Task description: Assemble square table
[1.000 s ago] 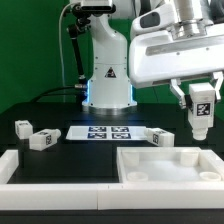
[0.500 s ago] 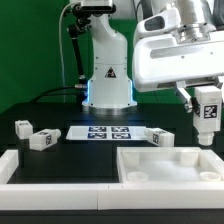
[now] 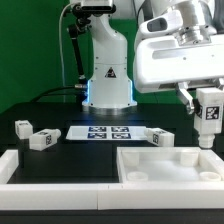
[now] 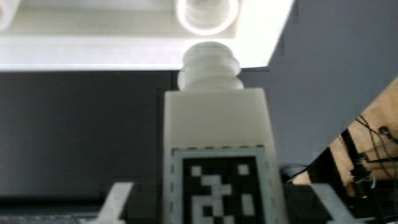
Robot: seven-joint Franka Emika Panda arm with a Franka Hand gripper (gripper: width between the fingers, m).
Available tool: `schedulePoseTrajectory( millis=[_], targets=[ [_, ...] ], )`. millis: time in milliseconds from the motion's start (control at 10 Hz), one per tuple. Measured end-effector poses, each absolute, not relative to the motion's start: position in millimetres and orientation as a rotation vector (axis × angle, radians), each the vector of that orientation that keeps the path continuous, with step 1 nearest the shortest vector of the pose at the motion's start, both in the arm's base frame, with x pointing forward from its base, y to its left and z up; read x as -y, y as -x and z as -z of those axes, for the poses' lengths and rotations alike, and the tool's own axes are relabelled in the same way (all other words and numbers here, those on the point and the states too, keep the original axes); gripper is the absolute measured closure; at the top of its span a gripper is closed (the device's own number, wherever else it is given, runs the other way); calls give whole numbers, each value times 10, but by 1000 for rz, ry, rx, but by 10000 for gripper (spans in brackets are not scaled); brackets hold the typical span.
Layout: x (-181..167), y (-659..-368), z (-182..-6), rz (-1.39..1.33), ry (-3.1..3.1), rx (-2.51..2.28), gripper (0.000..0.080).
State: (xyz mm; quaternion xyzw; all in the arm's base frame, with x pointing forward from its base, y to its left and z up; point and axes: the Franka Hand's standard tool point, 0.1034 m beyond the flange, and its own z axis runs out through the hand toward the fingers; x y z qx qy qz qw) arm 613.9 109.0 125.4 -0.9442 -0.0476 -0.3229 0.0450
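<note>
Since the earlier frames the held leg (image 3: 210, 115) has been carried toward the exterior view's right and slightly lower, the gripper (image 3: 207, 98) with it. The gripper is clamped on this leg, whose threaded tip (image 4: 210, 65) points away from the fingers (image 4: 121, 203).

The square top (image 3: 165, 165) lies rim-up below the gripper. In the wrist view a hole (image 4: 208, 12) in it is seen just beyond the tip, nearly in line with it. The step is judged to be bringing the leg over that hole for insertion. It is best done with the leg kept upright, the tip centred on the hole before any descent, and the lowering made slowly so the thread is not caught on the rim.

One loose leg (image 3: 163, 138) is left on the black table (image 3: 100, 150) near the gripper. Another leg (image 3: 42, 139) and a third leg (image 3: 22, 126) lie well apart from it, past the marker board (image 3: 105, 132). A white rail (image 3: 50, 165) lies beside the top — the space around the gripper appears free, with a green backdrop (image 3: 30, 50) behind.
</note>
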Motion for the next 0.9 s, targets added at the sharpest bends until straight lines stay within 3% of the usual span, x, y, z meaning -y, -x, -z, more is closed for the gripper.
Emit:
schedulePoseTrajectory(
  millis=[100,500,900],
  targets=[
    [-1122,-6141,-1138,955,2902,159,512],
    [-1157,-6149,-952,928,2915,181,512],
    [-1189,-6168,-846,912,2918,182,512]
  ],
)
